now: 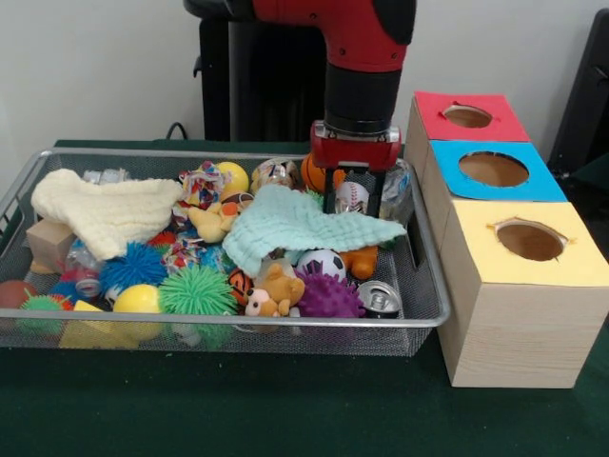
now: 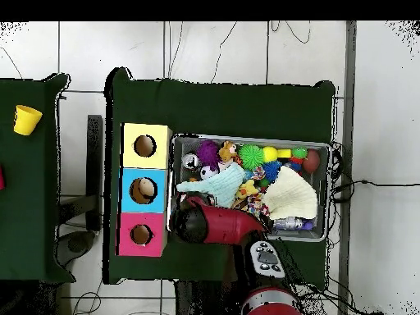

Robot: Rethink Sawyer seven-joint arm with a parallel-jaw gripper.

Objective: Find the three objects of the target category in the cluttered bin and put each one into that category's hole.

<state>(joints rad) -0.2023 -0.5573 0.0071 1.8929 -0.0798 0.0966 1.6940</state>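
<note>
Green felt desk (image 1: pixel 285 409) fills the foreground, matte and flat; in the overhead view it sits on a pale tiled floor (image 2: pixel 230 49) with cables trailing over it. Plain off-white wall (image 1: pixel 95 67) behind in the front view.

Wire mesh bin (image 1: pixel 423 286), silver, rectangular with rounded rim, sits on the desk and is packed full. Contents: spiky green rubber ball (image 1: pixel 197 290) at 6 o'clock of the bin, purple knobbly ball (image 1: pixel 330 297) beside it toward 5, a small brown plush animal (image 1: pixel 276 290) between them, metal can (image 1: pixel 381 298) lying with its top showing at the 5 o'clock corner, small soccer ball (image 1: pixel 324 262), blue spiky ball (image 1: pixel 133 267). Cream waffle-weave cloth (image 1: pixel 105 211) bunched at 9 o'clock, mint cloth (image 1: pixel 304 226) of the same weave draped near centre. Wooden block (image 1: pixel 49 243) at the left wall.

Three wooden boxes just right of the bin, each with a round hole on top: yellow-topped box (image 1: pixel 514 276) nearest, blue-topped box (image 1: pixel 495 171), red-topped box (image 1: pixel 466 116) farthest. (Target category not identifiable; a pale round object visible in the blue-topped box's hole.)

Tool (image 1: pixel 352 202) hangs at the bin's 1 o'clock area, its dark fingers (image 1: pixel 330 195) straddling a white baseball (image 1: pixel 351 196); cannot tell whether they grip it or how far apart they stand.
</note>
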